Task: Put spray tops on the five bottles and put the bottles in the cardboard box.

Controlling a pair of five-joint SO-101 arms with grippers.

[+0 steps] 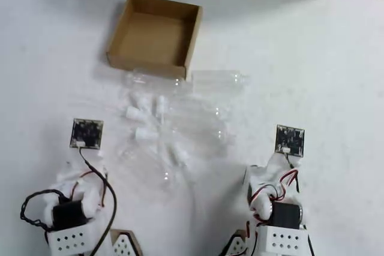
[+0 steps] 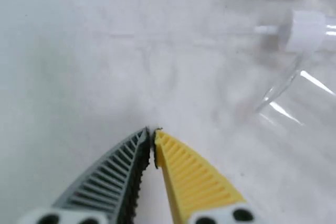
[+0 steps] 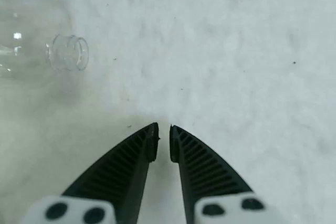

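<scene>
Clenched, empty, low in frame: left tool, right tool. Clear bottles and spray tops heaped centre between arms, likely for shared reach. Cardboard box just above heap, open-topped for loading.

The cardboard box sits on the table toward its far edge, a little left of centre. Just in front of it the bottles lie on their sides in a loose heap, some crossing one another, with the spray tops scattered among them, mostly on the heap's left. The left arm stands at the near edge left of the heap, the right arm to its right. The left tool and the right tool each hang over bare table, beside the heap and apart from it.
</scene>
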